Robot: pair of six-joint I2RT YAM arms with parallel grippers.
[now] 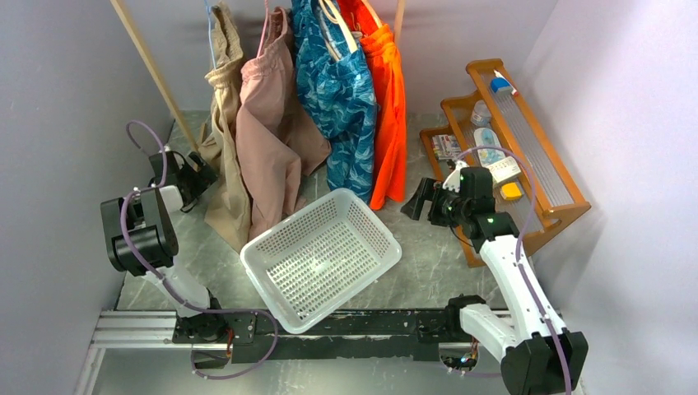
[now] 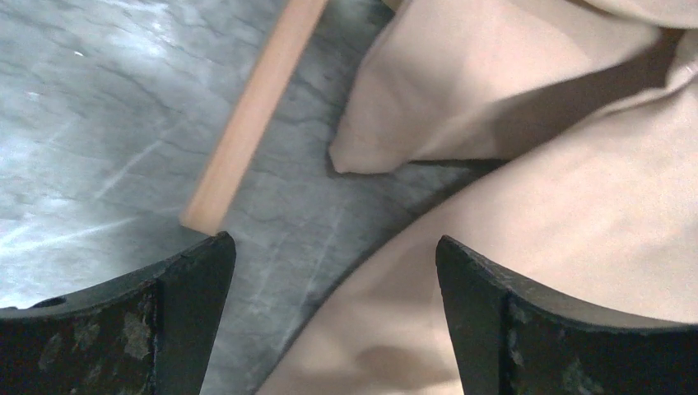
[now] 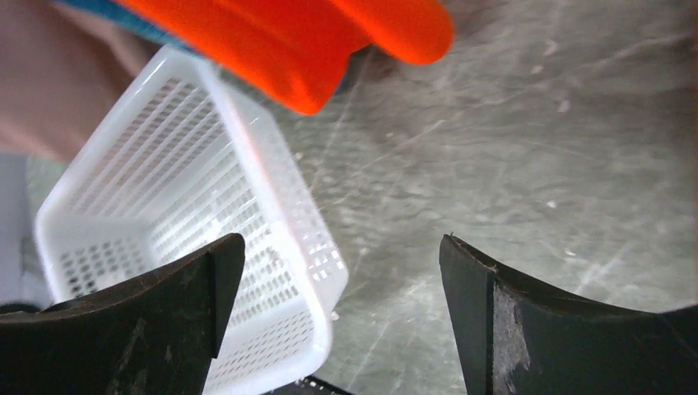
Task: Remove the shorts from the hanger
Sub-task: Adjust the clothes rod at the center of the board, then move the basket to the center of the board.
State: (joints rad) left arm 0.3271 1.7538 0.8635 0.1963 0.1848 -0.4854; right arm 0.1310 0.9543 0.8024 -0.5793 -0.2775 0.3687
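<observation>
- Four shorts hang in a row at the far side, L to R: tan pair (image 1: 224, 123), pink pair (image 1: 272, 132), blue pair (image 1: 342, 99), orange pair (image 1: 387, 107). Waists up, legs down, so the long axis is vertical. Hangers are mostly cut off by the top of frame.
- None off yet; the basket (image 1: 321, 255) in front of them has no cloth in it.
- L pincer (image 1: 185, 177): jaws wide apart, nothing btw them. Wrist view shows bare bench (image 2: 99, 123), a wood pole (image 2: 255, 107) and tan cloth filling the R side. I can't tell if the R finger touches the cloth.
- The tan pair lies just R of the L pincer; its lower end seems to reach the bench.
- R pincer (image 1: 424, 202): jaws also apart, holding nothing. The orange hem is near, ahead and to its L, w/ the basket on the L, nearer than the hem. A shelf (image 1: 568, 197) stands just behind that arm.
- Key relation: L arm is nearest tan, R arm nearest orange, and both sit low by the hems. Prob. the waist end has to be reached, i.e. up along the long axis.
</observation>
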